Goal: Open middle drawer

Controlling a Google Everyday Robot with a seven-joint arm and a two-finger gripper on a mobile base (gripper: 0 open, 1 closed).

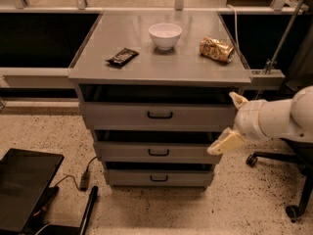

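A grey metal cabinet holds three drawers. The middle drawer point(157, 152) has a flat grey front with a small black loop handle point(158, 152) and looks shut. The top drawer point(159, 115) above it and the lowest drawer point(159, 178) have the same handle. My gripper point(231, 122) is at the right side of the cabinet, in front of the right ends of the top and middle drawers. Its cream fingers are spread apart, one point(238, 100) up and one point(225, 143) down, holding nothing. It is well right of the middle handle.
On the cabinet top point(161, 65) sit a white bowl point(165, 35), a dark snack packet point(122, 57) and a golden can on its side. A black case point(24, 185) and a cable lie on the speckled floor at left. Office chair wheels point(293, 211) stand at right.
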